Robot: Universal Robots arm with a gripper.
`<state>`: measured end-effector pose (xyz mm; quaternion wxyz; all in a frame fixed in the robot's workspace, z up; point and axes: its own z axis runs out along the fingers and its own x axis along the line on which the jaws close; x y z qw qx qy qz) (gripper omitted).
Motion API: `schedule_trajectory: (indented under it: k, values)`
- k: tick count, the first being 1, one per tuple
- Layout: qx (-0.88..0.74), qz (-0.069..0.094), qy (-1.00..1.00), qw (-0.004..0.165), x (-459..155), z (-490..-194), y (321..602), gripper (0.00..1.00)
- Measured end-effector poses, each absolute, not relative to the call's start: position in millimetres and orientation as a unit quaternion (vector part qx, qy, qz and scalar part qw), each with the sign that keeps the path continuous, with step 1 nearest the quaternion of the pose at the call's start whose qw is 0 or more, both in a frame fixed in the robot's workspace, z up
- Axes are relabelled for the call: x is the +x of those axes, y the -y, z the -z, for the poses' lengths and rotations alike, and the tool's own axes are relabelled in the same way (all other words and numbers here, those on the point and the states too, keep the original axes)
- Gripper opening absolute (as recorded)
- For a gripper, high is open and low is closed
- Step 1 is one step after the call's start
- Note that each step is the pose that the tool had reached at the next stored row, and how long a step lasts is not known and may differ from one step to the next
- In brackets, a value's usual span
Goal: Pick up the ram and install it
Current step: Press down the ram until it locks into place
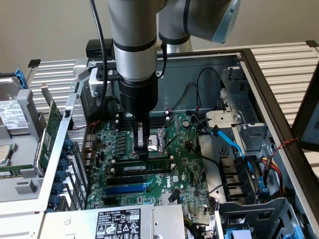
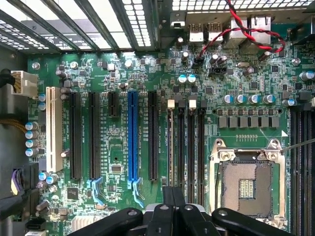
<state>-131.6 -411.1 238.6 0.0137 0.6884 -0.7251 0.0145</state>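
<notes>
Here, ram (image 1: 144,168) seated in slot, just beneath closed fingers (image 1: 143,147).

A computer-repair lab or workshop is showing here — an opened desktop case (image 1: 259,84) lying flat, its motherboard (image 2: 147,73) exposed, a robot arm (image 1: 133,45) reaching in.

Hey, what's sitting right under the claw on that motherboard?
The shut claw is just above the ram, which lies along a memory slot beside the empty processor socket. The claw covers the stick's upper edge, so how deep it sits stays hidden.
</notes>
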Motion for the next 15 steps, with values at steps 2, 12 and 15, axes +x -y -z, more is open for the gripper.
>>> schedule_trajectory:
  k: [2, 12, 15]
  values:
    - [0.689, -0.014, 0.724, 0.013, -131.6, -238.1, 411.1, 0.11]
    - [0.691, -0.01, 0.723, 0.009, -131.5, -236.1, 412.0, 0.11]
    - [0.691, -0.01, 0.723, 0.009, -131.5, -236.0, 412.8, 0.11]
